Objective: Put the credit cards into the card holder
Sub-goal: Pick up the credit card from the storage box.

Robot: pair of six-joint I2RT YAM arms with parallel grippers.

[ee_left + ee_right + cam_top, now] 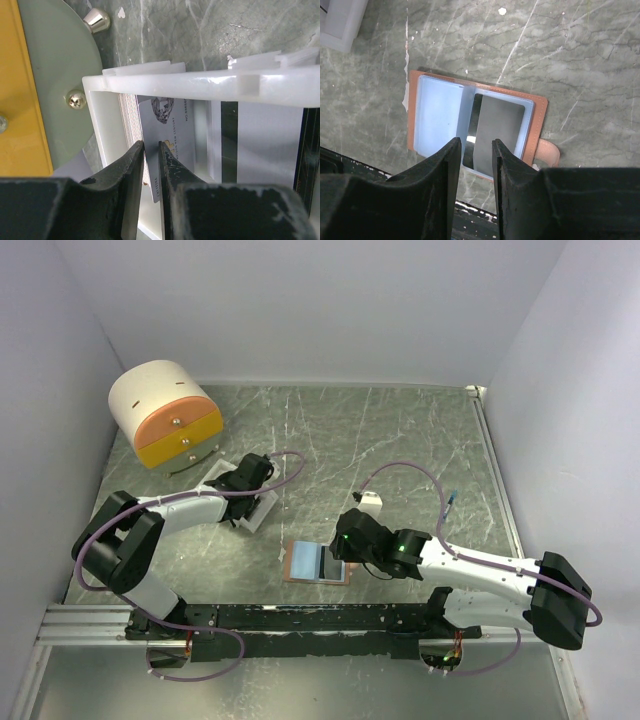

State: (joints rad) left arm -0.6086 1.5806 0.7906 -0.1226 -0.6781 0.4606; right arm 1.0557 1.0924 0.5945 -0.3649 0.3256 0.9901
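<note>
In the left wrist view a pale credit card [165, 125] with small print stands on edge in the small white box [200, 82]. My left gripper [151, 145] straddles its lower corner. The jaws are narrow, one finger lies against the card and a slim gap shows on the other side. More cards [270, 145] stand further along in the box. The card holder [437, 112] lies open on the table, pale blue inside with a salmon rim. A grey card [502, 122] sits in its right pocket. My right gripper [476, 142] hovers over it, open and empty. From above, the holder [318, 562] lies between the arms.
The round cream-and-orange drawer unit [165, 415] stands at the back left, close behind the white box [250, 510]. Its yellow front [20, 100] and metal knobs fill the left of the left wrist view. Walls enclose the table on three sides. A black rail [300, 618] runs along the near edge.
</note>
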